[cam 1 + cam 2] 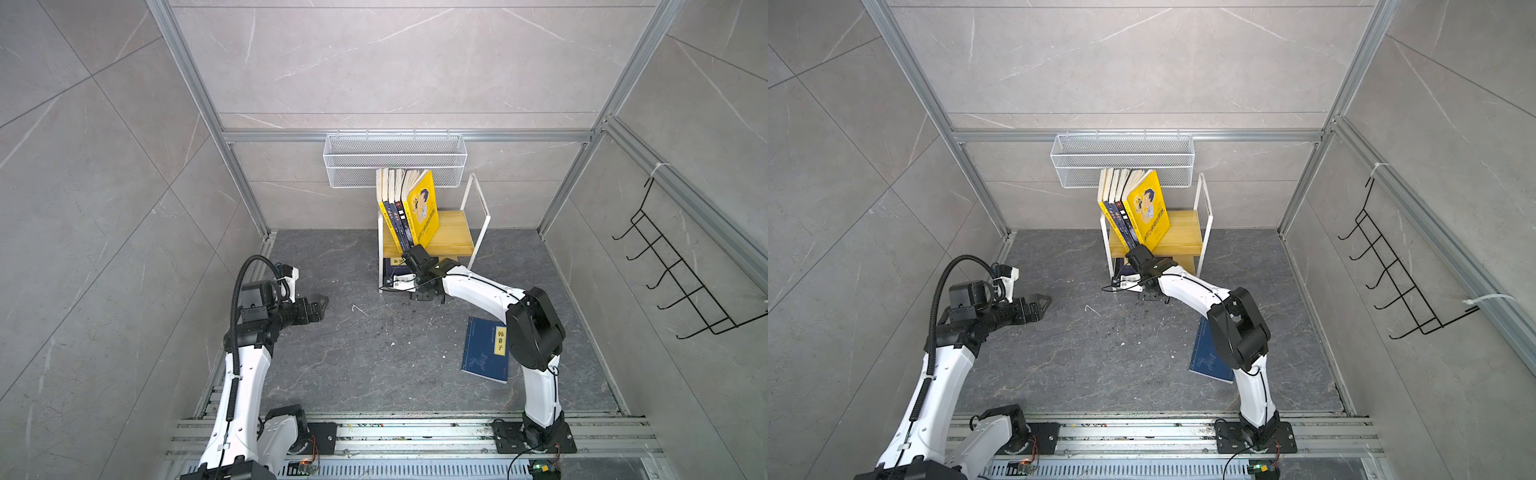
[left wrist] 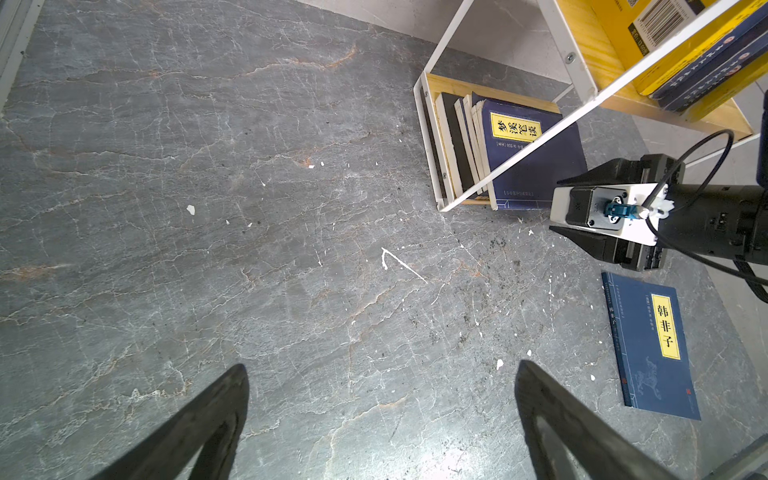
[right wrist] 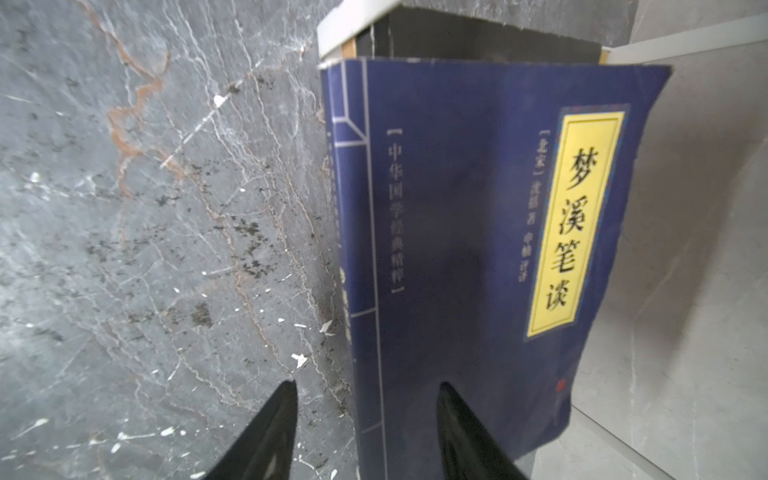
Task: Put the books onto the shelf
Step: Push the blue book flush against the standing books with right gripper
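Observation:
The shelf (image 1: 453,232) (image 1: 1183,232) stands at the back wall. Several books (image 1: 409,208) (image 1: 1133,208) lean on its upper board, a yellow cartoon cover outermost. More books fill the lower tier (image 2: 457,149), with a navy one with a yellow label (image 2: 536,166) (image 3: 457,228) in front. My right gripper (image 1: 409,274) (image 3: 368,384) is at that tier. Its jaws stand apart astride this book's spine edge, one finger over the floor, one over the cover. Another navy book (image 1: 484,353) (image 2: 648,349) lies flat on the floor by the right arm. My left gripper (image 1: 322,305) (image 2: 381,365) hangs open over bare floor.
A white mesh basket (image 1: 395,160) hangs on the back wall just above the upper books. A black hook rack (image 1: 681,274) is fixed to the right wall. Walls close in three sides, and an aluminium rail (image 1: 415,432) carrying the arm bases runs along the front.

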### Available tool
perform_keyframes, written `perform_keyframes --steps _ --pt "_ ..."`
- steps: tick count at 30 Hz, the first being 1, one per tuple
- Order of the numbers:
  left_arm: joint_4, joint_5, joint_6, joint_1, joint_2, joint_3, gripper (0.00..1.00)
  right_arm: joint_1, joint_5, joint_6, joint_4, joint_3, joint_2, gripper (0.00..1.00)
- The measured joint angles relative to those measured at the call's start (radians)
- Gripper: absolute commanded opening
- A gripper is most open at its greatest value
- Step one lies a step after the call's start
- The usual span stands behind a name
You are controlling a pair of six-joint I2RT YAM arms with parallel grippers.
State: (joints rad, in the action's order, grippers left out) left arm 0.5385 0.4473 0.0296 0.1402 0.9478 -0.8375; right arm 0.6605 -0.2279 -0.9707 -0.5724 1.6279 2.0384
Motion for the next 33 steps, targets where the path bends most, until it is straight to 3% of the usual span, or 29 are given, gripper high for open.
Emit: perform_keyframes --steps 6,17,29,33 --pt "0.0 0.0 0.0 0.0 0.0 0.0 1.0 0.0 -0.035 0.007 0.018 0.037 0.037 0.39" --pt "-0.001 0.0 0.0 0.0 0.0 0.0 1.0 -0.001 -0.061 0.013 0.029 0.086 0.083 0.3" --pt "0.0 0.0 0.0 0.002 0.0 0.0 1.0 -0.004 -0.082 0.014 0.031 0.093 0.088 0.29" --pt "0.0 0.001 0.0 0.005 -0.002 0.0 1.0 -0.004 -0.083 0.015 0.036 0.093 0.088 0.35"
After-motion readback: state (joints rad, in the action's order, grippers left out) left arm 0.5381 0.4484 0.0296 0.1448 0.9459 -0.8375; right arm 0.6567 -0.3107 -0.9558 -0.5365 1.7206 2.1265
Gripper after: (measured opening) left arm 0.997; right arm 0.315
